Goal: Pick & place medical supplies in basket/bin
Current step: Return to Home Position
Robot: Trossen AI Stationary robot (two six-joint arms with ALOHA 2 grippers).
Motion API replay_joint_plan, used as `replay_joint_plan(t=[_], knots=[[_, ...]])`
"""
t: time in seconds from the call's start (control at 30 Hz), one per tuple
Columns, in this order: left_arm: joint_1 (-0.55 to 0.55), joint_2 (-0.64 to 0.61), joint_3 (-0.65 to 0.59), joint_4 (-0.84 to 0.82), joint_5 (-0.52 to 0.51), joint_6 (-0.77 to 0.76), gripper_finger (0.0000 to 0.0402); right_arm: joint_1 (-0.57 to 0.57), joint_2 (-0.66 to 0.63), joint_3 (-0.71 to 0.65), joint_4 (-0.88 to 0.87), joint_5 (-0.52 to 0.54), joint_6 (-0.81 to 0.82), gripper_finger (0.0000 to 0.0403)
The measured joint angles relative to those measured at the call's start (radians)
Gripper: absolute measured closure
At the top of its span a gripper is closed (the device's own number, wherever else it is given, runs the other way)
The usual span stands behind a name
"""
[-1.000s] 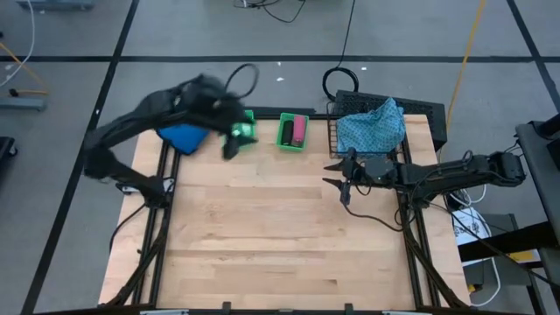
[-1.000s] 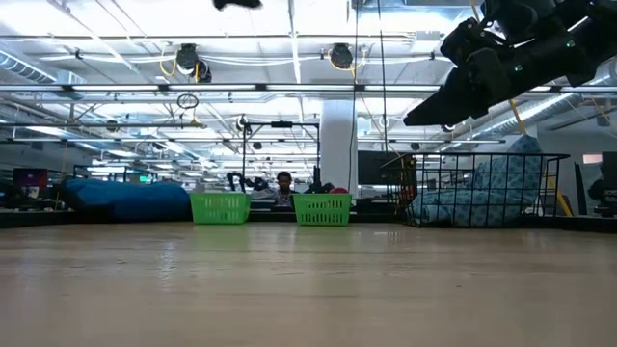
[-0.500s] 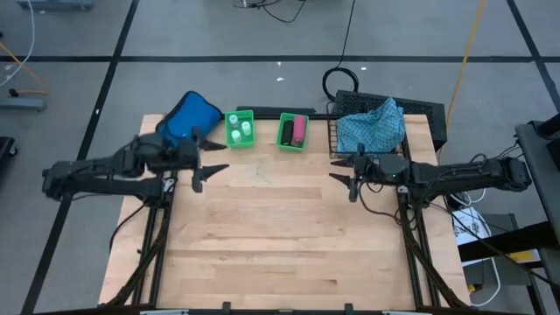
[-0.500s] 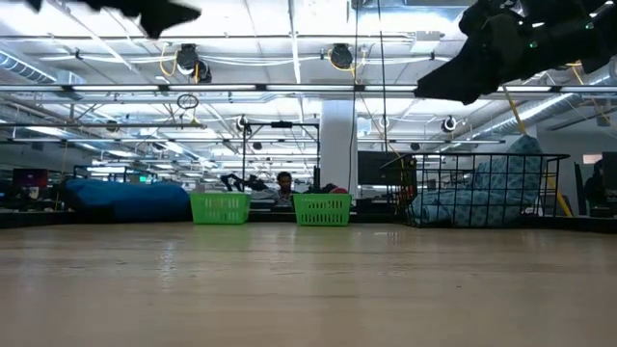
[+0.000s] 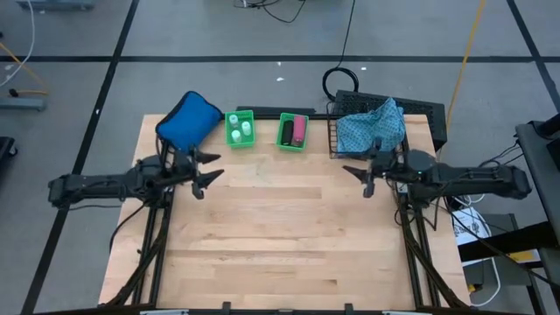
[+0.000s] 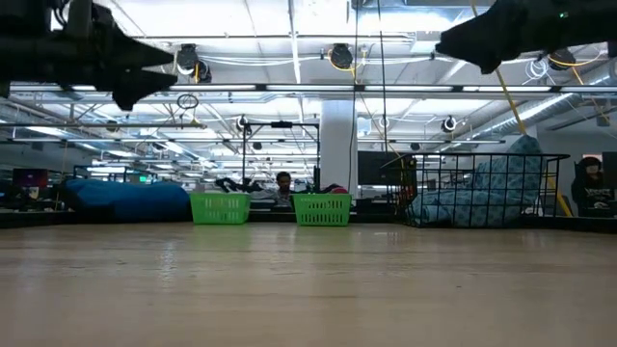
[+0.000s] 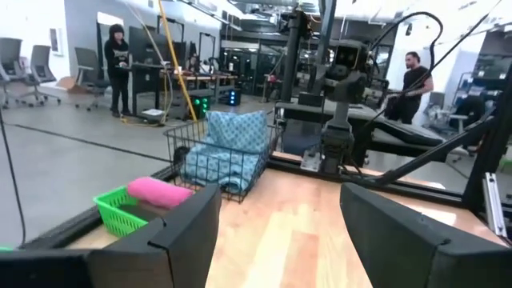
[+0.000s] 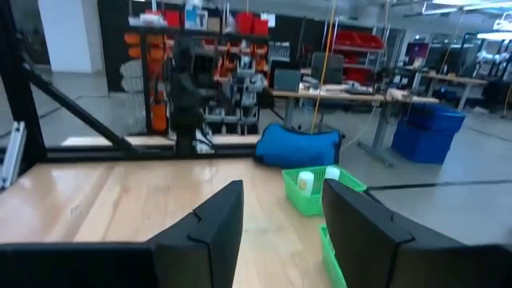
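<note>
Both grippers hover open above the wooden table and hold nothing. My left gripper (image 5: 216,166) (image 7: 280,220) is near the table's left edge, on the near side of the blue pouch (image 5: 187,121). My right gripper (image 5: 355,178) (image 8: 282,216) is near the right edge, just in front of the black wire basket (image 5: 336,140). The blue-green patterned cloth (image 5: 372,126) (image 7: 227,154) lies heaped in that basket. White bottles with green caps (image 5: 239,129) (image 8: 314,178) stand in one green bin. A pink roll (image 5: 299,131) (image 7: 158,191) and a dark roll lie in the other green bin (image 5: 292,132).
The pouch, both green bins and the basket stand in a row along the table's far edge. The wooden table (image 5: 280,236) stretches from there to its near edge. People (image 7: 117,67) stand in the room beyond. A black cable coil (image 5: 341,80) lies behind the basket.
My left arm has swung back from above the bottle bin toward the table's left and near side and has come lower, its gripper staying open. My right gripper has drawn back toward the right edge and risen a little. The supplies have kept their places.
</note>
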Motion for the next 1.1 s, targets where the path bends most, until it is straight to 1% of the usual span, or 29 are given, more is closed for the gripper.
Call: replay_joint_plan(t=[0.1,0.17,0.23,0.37,0.47,0.6,0.73,0.83,0.9,0.97,1.1], knots=[[0.000,0.000,-0.048,0.054,0.001,-0.017,0.0137,0.000,-0.059,0.000,-0.045,0.000,0.001,0.0243],[0.000,0.000,-0.056,0.057,0.001,-0.018,0.0137,0.000,-0.094,0.000,-0.097,-0.004,0.011,0.0243],[0.000,-0.001,-0.056,0.059,0.003,-0.007,0.0137,0.000,-0.124,-0.019,-0.100,-0.034,0.039,0.0243],[0.000,0.000,-0.056,0.057,0.002,-0.001,0.0137,0.000,-0.183,-0.097,-0.024,-0.109,0.095,0.0243],[0.000,0.000,-0.056,0.049,0.002,-0.001,0.0137,0.000,-0.227,-0.159,0.012,-0.109,0.122,0.0243],[0.000,0.001,-0.056,0.040,0.002,0.001,0.0137,0.000,-0.261,-0.247,0.103,-0.109,0.124,0.0243],[0.000,0.001,-0.056,0.038,0.002,0.003,0.0137,0.000,-0.271,-0.327,0.171,-0.109,0.096,0.0243],[0.000,0.001,-0.056,0.037,0.002,0.045,0.0137,0.000,-0.270,-0.369,0.215,-0.116,0.080,0.0243],[0.000,0.001,-0.056,0.038,0.002,0.062,0.0137,0.000,-0.273,-0.378,0.218,-0.141,0.078,0.0243],[0.000,0.001,-0.056,0.038,0.001,0.061,0.0137,0.000,-0.269,-0.379,0.180,-0.194,0.084,0.0243],[0.000,0.001,-0.056,0.037,0.002,0.054,0.0137,0.000,-0.270,-0.380,0.162,-0.307,0.084,0.0243]])
